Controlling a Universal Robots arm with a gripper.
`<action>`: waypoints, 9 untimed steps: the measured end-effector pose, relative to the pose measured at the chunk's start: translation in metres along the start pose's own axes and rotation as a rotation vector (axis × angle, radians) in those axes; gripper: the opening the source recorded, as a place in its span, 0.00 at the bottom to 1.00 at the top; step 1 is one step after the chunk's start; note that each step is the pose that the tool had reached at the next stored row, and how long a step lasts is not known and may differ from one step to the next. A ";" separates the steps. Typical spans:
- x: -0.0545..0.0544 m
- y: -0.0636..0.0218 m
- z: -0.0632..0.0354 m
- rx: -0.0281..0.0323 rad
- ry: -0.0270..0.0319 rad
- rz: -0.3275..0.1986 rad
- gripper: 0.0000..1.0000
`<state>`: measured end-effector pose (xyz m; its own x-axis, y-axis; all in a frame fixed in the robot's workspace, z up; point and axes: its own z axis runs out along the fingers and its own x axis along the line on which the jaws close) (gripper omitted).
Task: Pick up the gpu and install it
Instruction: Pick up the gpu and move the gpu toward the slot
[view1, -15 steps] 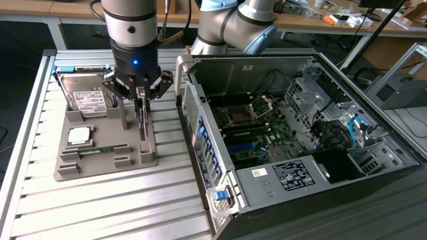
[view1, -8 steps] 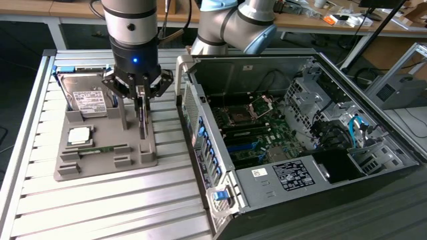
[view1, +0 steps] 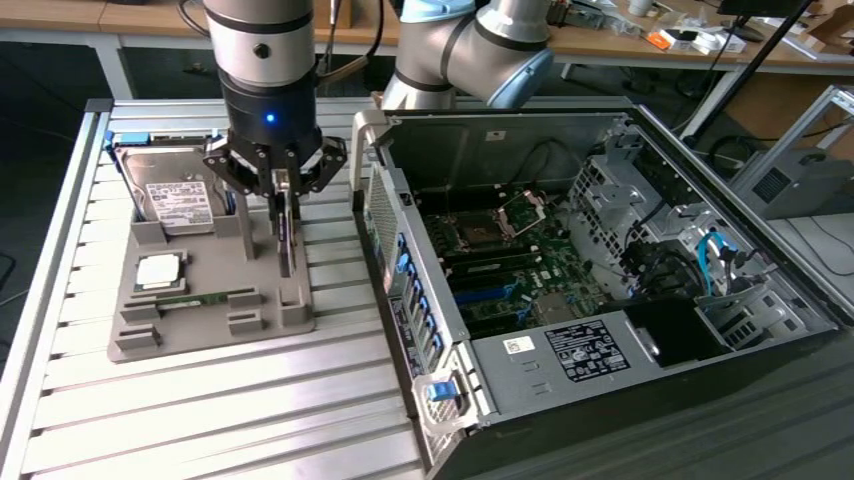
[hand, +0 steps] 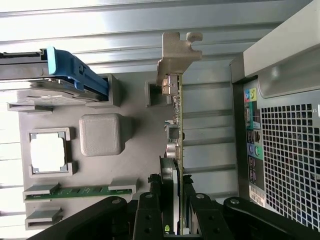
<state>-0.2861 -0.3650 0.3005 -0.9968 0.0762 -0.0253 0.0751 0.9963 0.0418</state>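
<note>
1. Gripper (view1: 280, 188) (hand: 173, 202): a black multi-link gripper on the grey and black arm (view1: 264, 60). Its jaws are partway closed, with one finger against each flat face of the gpu. Both views suggest a grip.
2. The gpu (view1: 284, 245) (hand: 178, 125): a thin flat green circuit-board card with a silver metal end bracket (hand: 176, 52). It stands on its long edge at the grey moulded tray (view1: 200, 340), along the tray edge that faces the case. It sits directly under the gripper, between the fingers.
3. Long axis: it runs level along that tray edge, across the jaws' closing line. The hold is away from the bracket end. Whether the lower edge has left its slot cannot be told.
4. Arm pose: the last link hangs vertical, pointing straight down over the tray's case-side edge.
5. The open black and silver computer case (view1: 400, 270) lies just beside the tray on the slatted aluminium bench (view1: 240, 420), with its board exposed.
6. The boxy silver hard drive (view1: 180, 195) and the narrow green memory stick (view1: 214, 298) rest in the tray, apart from the gripper.
</note>
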 end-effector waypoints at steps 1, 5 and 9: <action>0.000 0.0000 -0.0003 0.0000 0.0000 0.000 0.27; 0.000 0.0001 -0.0022 0.0001 0.0001 0.000 0.27; 0.000 0.0002 -0.0040 0.0000 0.0000 0.000 0.27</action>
<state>-0.2861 -0.3650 0.3045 -0.9968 0.0762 -0.0253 0.0751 0.9963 0.0418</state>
